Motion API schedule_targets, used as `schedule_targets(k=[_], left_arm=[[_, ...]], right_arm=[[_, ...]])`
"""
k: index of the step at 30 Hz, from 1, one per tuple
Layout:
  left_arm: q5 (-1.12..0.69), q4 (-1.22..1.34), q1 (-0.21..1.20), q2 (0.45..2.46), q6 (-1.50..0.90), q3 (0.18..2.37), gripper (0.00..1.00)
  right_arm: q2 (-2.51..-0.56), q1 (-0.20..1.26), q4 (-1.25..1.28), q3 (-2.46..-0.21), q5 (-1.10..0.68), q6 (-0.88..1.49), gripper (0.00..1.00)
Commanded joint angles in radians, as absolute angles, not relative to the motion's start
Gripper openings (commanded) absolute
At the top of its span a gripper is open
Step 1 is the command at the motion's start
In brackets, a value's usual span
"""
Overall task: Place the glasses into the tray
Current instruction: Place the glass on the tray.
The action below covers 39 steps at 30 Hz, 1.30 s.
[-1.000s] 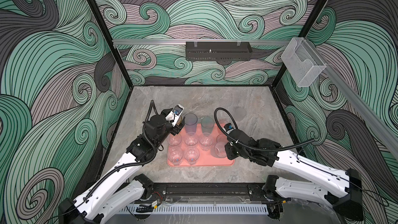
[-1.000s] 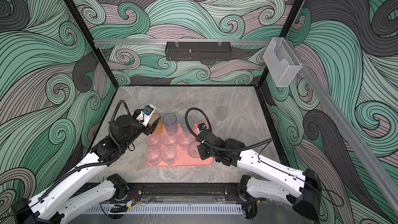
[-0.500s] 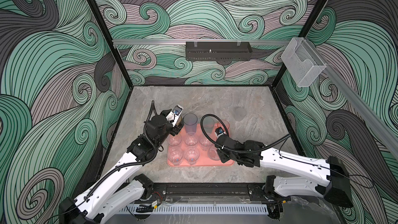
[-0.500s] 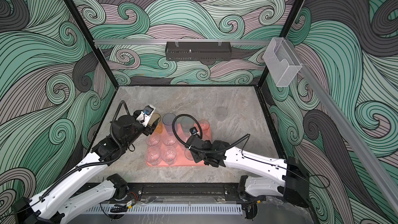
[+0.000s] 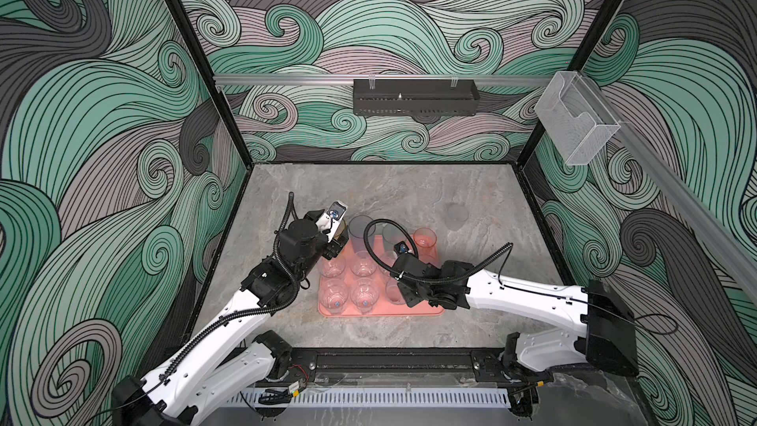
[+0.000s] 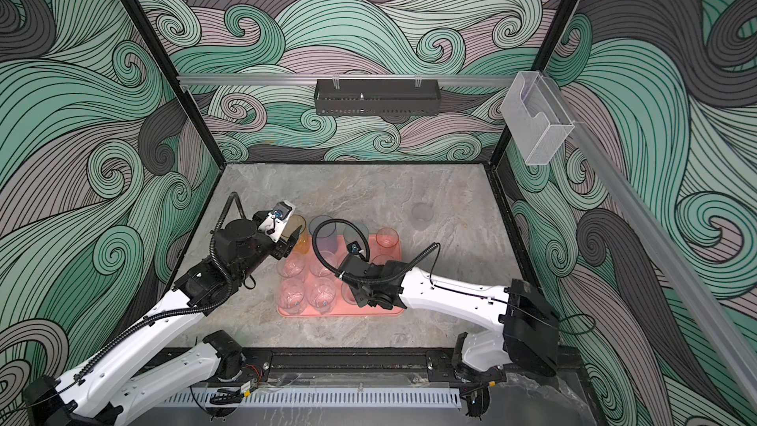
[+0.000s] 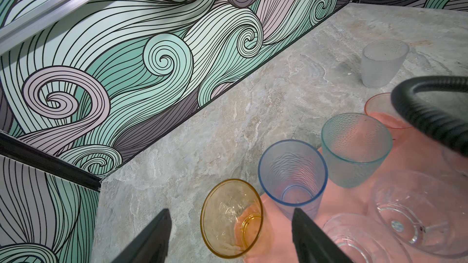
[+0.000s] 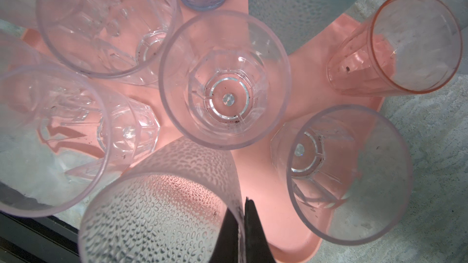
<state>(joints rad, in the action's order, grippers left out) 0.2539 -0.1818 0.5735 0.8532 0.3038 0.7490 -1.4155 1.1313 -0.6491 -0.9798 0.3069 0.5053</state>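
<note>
Tray (image 5: 385, 311) holds glasses (image 5: 363, 267); right jaws pinch dimpled glass (image 8: 157, 211).

L fingers (image 7: 152, 239) wide apart; R fingers (image 8: 255, 239) pinch dimpled glass (image 8: 157, 198) rim, both arms fwd.

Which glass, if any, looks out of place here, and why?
One frosted clear glass stands alone on the table, off the pink tray, past its far right corner; the rest are gathered at the tray, one dimpled glass pinched in the right hand. Nothing looks spilled or broken.
</note>
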Motion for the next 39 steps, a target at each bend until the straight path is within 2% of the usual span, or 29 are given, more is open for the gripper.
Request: schedule_targets(k=[1, 3, 10, 15, 20, 28, 30, 39], left_arm=[[0.272, -0.199, 0.559, 0.842, 0.295, 0.759, 0.76], [0.269, -0.198, 0.557, 0.842, 0.293, 0.759, 0.76], [0.266, -0.200, 0.552, 0.842, 0.295, 0.756, 0.76], [0.269, -0.203, 0.551, 0.838, 0.298, 0.756, 0.76], [0.273, -0.216, 0.549, 0.830, 0.302, 0.756, 0.76], [0.261, -0.218, 0.543, 0.827, 0.301, 0.755, 0.76], [0.223, -0.219, 0.542, 0.830, 0.307, 0.757, 0.76], [-0.234, -0.173, 0.541, 0.832, 0.428, 0.755, 0.77]], right_arm=[[-1.431, 1.135, -0.660, -1.015, 0.303, 0.504, 0.00], [-1.440, 1.135, -0.666, -1.019, 0.301, 0.507, 0.00], [-1.471, 1.136, -0.671, -1.016, 0.289, 0.514, 0.14], [-1.483, 1.135, -0.681, -1.030, 0.280, 0.502, 0.25], [-1.452, 1.135, -0.705, -1.050, 0.248, 0.487, 0.41], [-1.346, 1.113, -0.786, -1.083, 0.203, 0.455, 0.45], [-1.306, 1.089, -0.797, -1.090, 0.179, 0.422, 0.46], [-1.210, 0.914, -0.760, -1.172, 0.088, 0.262, 0.48]])
